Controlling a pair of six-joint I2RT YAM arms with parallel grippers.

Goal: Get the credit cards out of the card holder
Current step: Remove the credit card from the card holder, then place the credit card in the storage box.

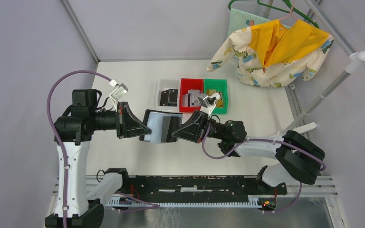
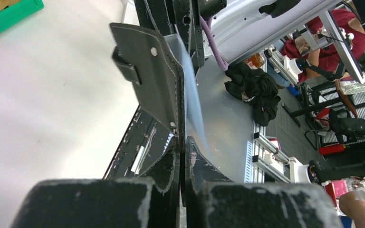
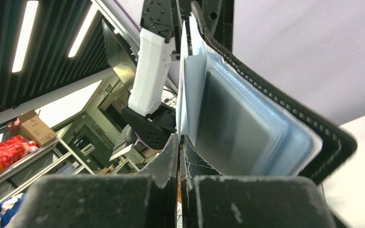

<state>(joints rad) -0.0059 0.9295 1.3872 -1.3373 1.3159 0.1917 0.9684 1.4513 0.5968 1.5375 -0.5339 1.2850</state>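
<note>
Standing at the near edge of the table [image 1: 123, 85], I noted the card holder [image 1: 160, 126] held off the surface at mid-table, spread open like a book between the two arms. The left gripper [image 2: 181, 145] came in from nine o'clock, its fingers pressed together on the edge of the black cover, just below the closure tab [image 2: 126, 66]. The right gripper [image 3: 179, 142] reached in from four o'clock and was pinched shut on a thin edge of the light blue-grey sleeves [image 3: 266, 137], not on the outer cover. My reading: one arm anchored the cover while the other pulled a leaf aside, so the pockets faced up and could be checked or reached. A darker rectangle showed through the sleeves on the right half; whether that was a card left inside, I could not tell. At twelve o'clock from the holder stood three bins in a row: the white bin [image 1: 158, 92], the red bin [image 1: 191, 80] and the green bin [image 1: 216, 81]. Each held a small flat item, black, grey and tan in turn, most likely the credit cards [image 1: 168, 97], sorted by colour. That suggested the task was well along. A child's garment [image 1: 275, 47] hung on hangers at two o'clock, well apart from the work. Risk as I judged it: with both grips on thin edges, the holder could slip or fold shut.
</note>
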